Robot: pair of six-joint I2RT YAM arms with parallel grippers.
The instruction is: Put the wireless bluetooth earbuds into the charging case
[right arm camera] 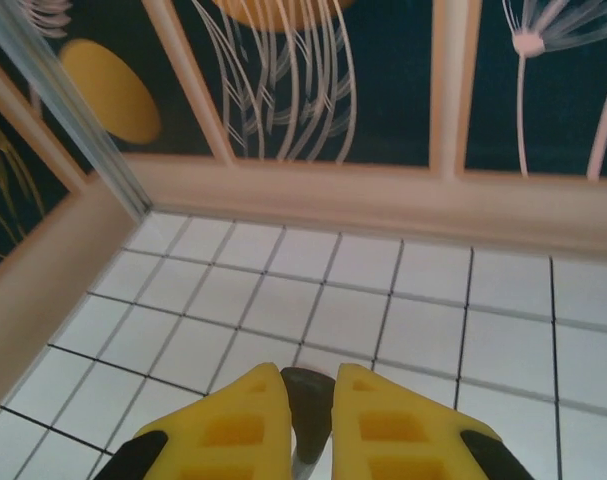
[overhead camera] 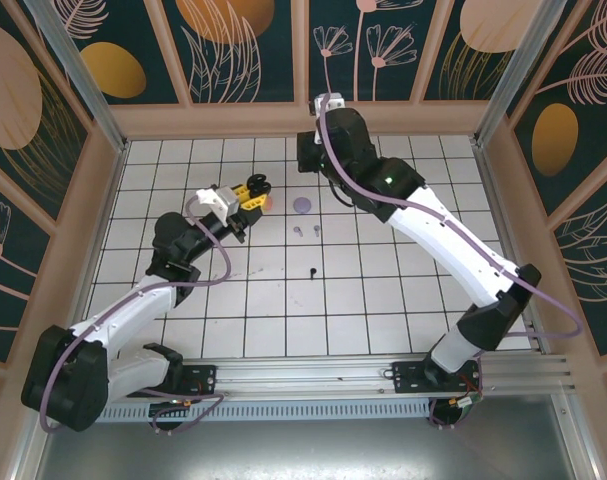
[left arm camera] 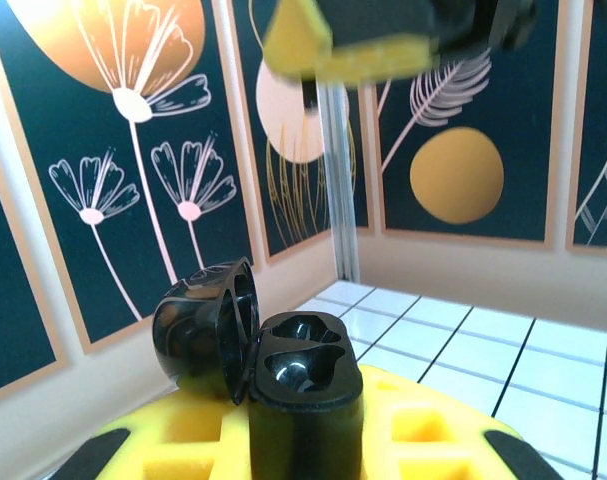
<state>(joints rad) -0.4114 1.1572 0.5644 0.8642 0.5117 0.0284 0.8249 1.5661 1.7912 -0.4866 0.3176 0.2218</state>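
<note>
Left hand (overhead camera: 251, 192) is up over the far-left part of the tabletop (overhead camera: 383, 300), and in the left wrist cam its yellow fingers (left arm camera: 423, 425) are clamped either side of the black case (left arm camera: 305, 375). The grip is only as wide as the case body. The case sits upright w/ its lid (left arm camera: 198, 330) swung open to the left, and two moulded wells face up, glossy black. From the top cam, the same case (overhead camera: 259, 183) pokes out past the fingertips, w/ an orange item (overhead camera: 271, 201) just beside the hand, partly hidden, so can't tell what it is. Right hand (right arm camera: 308, 375) hovers over the white tiles near the back wall (right arm camera: 383, 200). Its fingers are almost together, pinching a small dark earbud (right arm camera: 308, 415) between the pads, too blurred for more detail. Down on the tabletop, a lavender case (overhead camera: 302, 205) lies right of the left hand. Two lavender earbuds (overhead camera: 296, 232) sit side by side just nearer the arm bases, apart from each other and from the case. One black earbud (overhead camera: 314, 270) lies alone a bit nearer again, about mid-tabletop, well apart from both hands.
</note>
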